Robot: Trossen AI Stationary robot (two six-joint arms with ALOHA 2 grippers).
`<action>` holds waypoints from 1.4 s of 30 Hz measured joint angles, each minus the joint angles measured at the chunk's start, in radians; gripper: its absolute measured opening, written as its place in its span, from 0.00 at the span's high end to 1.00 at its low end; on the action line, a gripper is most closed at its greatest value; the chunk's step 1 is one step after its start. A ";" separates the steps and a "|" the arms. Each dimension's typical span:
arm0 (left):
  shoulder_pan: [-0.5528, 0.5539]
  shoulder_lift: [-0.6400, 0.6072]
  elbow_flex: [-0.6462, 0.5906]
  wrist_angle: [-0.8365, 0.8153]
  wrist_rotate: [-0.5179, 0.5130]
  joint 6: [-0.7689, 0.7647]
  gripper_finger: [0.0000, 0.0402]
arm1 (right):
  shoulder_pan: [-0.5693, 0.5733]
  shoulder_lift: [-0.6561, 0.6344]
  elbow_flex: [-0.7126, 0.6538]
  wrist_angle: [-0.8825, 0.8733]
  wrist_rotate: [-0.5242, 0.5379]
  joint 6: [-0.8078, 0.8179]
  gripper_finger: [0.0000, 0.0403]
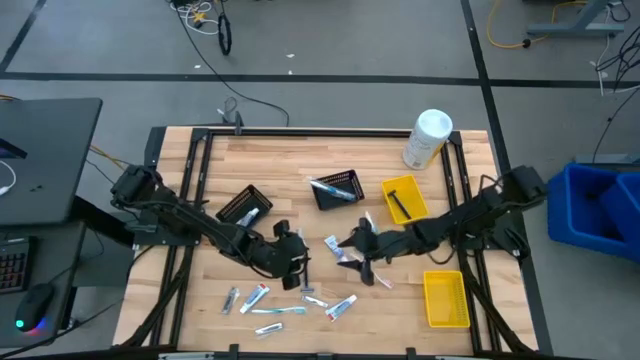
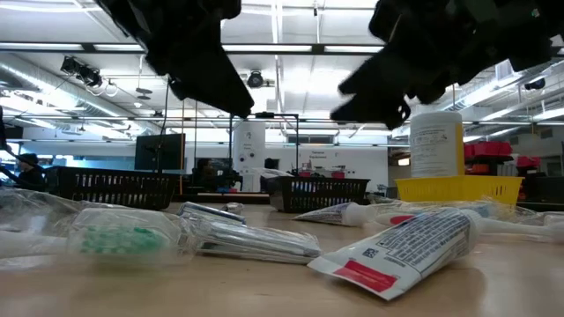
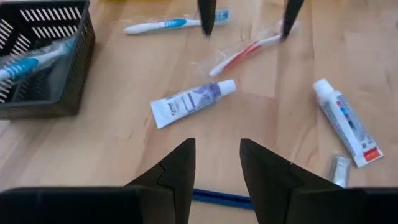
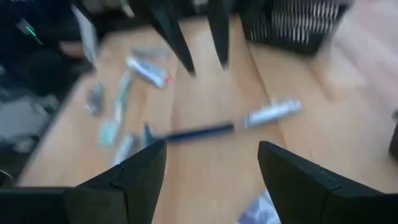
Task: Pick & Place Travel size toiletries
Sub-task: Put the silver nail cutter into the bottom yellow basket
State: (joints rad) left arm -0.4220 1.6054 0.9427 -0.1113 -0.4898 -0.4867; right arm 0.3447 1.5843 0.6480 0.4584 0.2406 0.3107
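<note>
Six or so travel size toiletries (image 1: 262,300) strewn along the near edge of the table (image 1: 290,160): toothpaste tubes, a toothbrush, small packets, none in a grip. To their right, near edge too, an empty-looking yellow tray (image 1: 445,298).

Further in, mid-table: left gripper (image 3: 217,146) hovering low, fingers partly apart with nothing between them, straight above a slim blue handle (image 3: 219,199), probably a razor. Just right of it, right gripper (image 4: 211,152) spread wide and holding nothing, hanging near a wrapped red toothbrush (image 3: 245,53). Between the two grippers, a white toothpaste tube (image 3: 193,102) flat on the wood.

Beyond those, two black mesh baskets, the left one (image 1: 245,205) with a toothpaste tube and the right one (image 1: 337,188) with a toothbrush already inside, then a second yellow tray (image 1: 403,197). Farthest right, a white canister (image 1: 428,138), upright.

Judged as the pick step. Send down one gripper at a time, given how close together both hang. Straddle the handle across its width, not along it. Drop until fingertips nearly touch wood before closing, since flat, thin things slip easily. Lift straight up, clear of the tube just beside
</note>
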 joint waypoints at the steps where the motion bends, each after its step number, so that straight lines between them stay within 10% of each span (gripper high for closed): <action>1: -0.001 0.000 -0.006 0.000 -0.004 -0.009 0.67 | 0.002 0.022 0.018 -0.040 0.016 0.013 0.34; 42: 0.187 -0.187 -0.032 -0.308 0.018 0.180 0.67 | -0.149 0.035 0.180 -0.504 0.096 -0.110 0.33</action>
State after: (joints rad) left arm -0.2351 1.4180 0.9108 -0.4193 -0.4723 -0.3063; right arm 0.1960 1.6193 0.8284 -0.0457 0.3366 0.2010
